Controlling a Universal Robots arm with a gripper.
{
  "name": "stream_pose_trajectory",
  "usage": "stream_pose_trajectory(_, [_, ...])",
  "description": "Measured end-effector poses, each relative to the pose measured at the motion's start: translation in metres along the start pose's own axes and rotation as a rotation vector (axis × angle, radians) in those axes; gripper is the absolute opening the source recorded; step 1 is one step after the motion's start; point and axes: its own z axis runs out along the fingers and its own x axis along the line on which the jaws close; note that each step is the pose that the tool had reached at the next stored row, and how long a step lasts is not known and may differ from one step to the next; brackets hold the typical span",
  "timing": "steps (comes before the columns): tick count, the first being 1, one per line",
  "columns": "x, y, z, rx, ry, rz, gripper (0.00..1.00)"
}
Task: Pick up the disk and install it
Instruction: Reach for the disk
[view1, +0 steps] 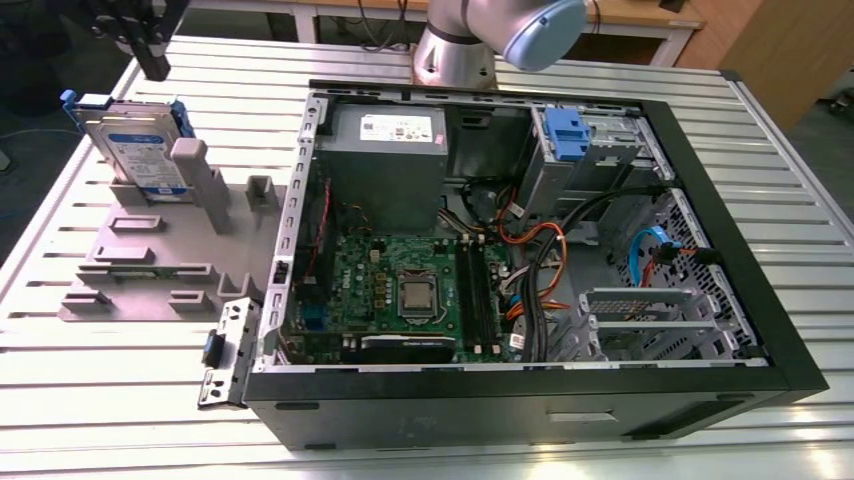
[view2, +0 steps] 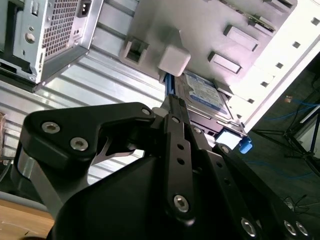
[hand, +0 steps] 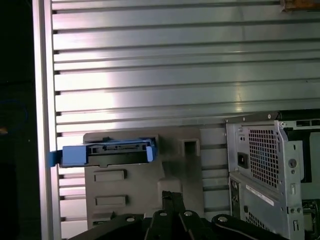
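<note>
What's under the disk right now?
The disk stands on edge in the grey holder, beside a grey post. Its bottom edge is covered by the holder's blocks, so the seat beneath is hidden.

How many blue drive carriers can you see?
2. One carrier frames the disk in the grey fixture at the exterior view's left; the other carrier sits in a drive bay of the computer case. Others may be hidden.
</note>
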Motion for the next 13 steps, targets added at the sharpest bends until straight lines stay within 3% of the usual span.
stream_pose_trajectory(8, [0.0175, 0.0054, 0.0036, 0.001, 0.0123, 0.001, 0.11])
stream_pose_trajectory(13, [0.0188, 0.0056, 0.0039, 0.001, 0.0133, 0.001, 0.11])
